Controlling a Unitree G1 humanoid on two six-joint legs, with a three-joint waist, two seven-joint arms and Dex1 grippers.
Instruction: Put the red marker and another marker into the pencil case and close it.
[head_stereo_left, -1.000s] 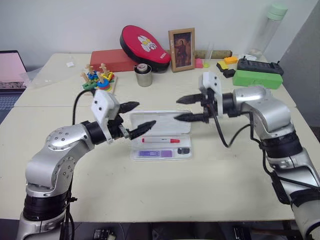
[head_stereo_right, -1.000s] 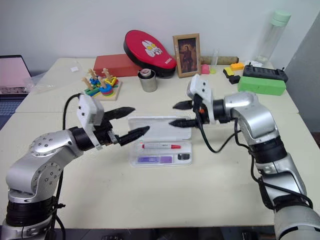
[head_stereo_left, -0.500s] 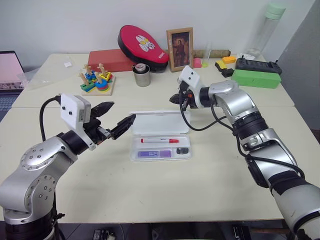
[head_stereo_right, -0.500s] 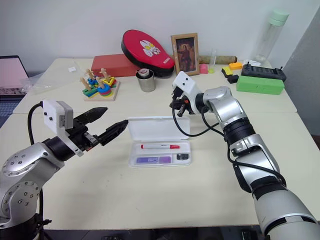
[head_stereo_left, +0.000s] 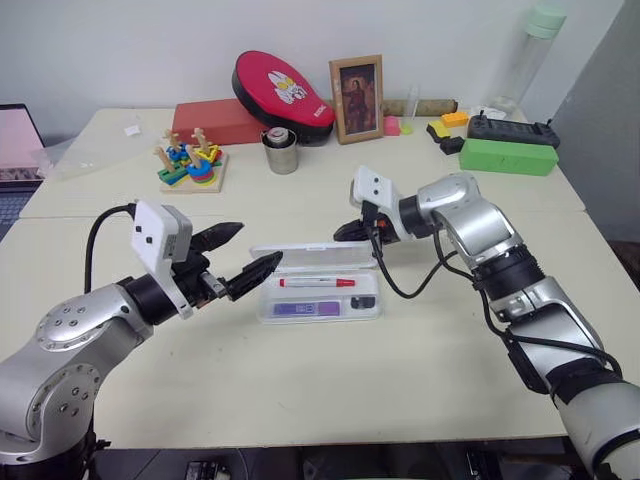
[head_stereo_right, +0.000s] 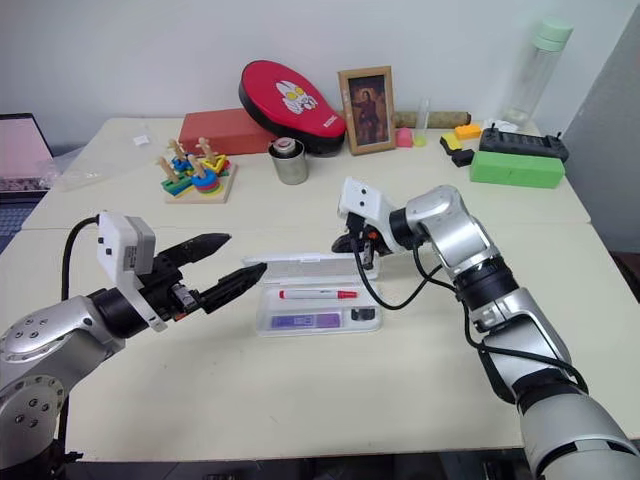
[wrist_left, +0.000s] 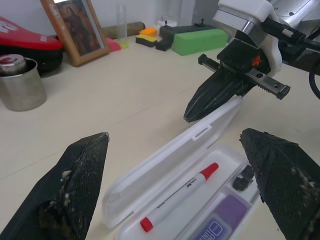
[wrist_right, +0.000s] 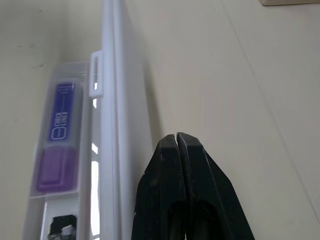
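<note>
the pencil case (head_stereo_left: 318, 296) lies near the middle of the surface (head_stereo_left: 420, 350), toward its front edge. inside, the red marker (head_stereo_left: 317, 283) lies along the back compartment and the purple highlighter (head_stereo_left: 308, 308) along the front one. its lid (head_stereo_left: 315, 253), standing open a second ago, now tips forward toward closing. the right pincer (head_stereo_left: 345, 233), fingers pressed together, has dropped behind the lid's back face. the left pincer (head_stereo_left: 240, 254), jaws wide and empty, has drawn back from the case's left end. bare surface stretches before the case.
</note>
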